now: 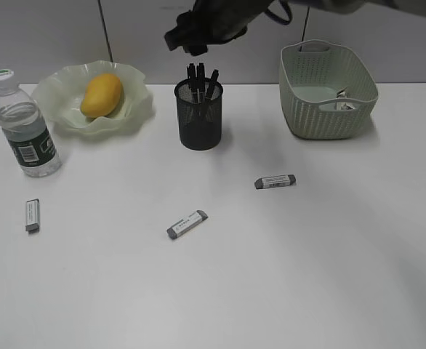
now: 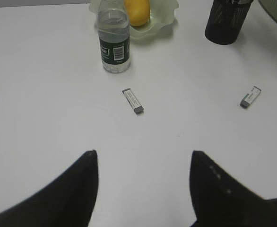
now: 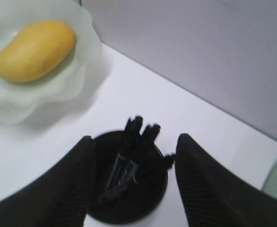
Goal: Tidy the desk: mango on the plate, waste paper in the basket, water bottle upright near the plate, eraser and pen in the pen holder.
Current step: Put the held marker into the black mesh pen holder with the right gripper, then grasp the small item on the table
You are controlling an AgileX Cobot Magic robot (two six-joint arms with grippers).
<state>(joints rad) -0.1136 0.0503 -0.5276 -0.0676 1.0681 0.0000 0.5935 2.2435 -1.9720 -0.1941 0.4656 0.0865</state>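
From my station I log the pen holder (image 1: 198, 114) as landmark, standing upright on the white tabletop (image 1: 271, 276) with several dark pens (image 1: 201, 78) leaning in it, tips up. Only the exterior view takes in the basket (image 1: 328, 89), right of the pen holder, with the waste paper (image 1: 342, 99) lying inside; the left wrist view catches just an edge of it. Left of the pen holder sits the plate (image 1: 60, 94) holding the mango (image 1: 101, 94), long axis slanting up toward the right in the exterior view. Further left, in front of the plate, the water bottle (image 1: 24, 125) stands upright, cap on top. Three erasers lie flat in front of the pen holder: the right eraser (image 1: 275, 182) with its long axis nearly across the view, the middle eraser (image 1: 187, 225) slanting, the left eraser (image 1: 32, 215) pointing front to back, below the bottle. The right wrist view alone looks straight down into the pen holder: my right tool (image 3: 131, 182) hangs above its mouth, fingers spread to either side, nothing between them. The left wrist view alone shows my left tool (image 2: 143, 189) high over bare tabletop, well away from the pen holder, fingers apart and grasping nothing.
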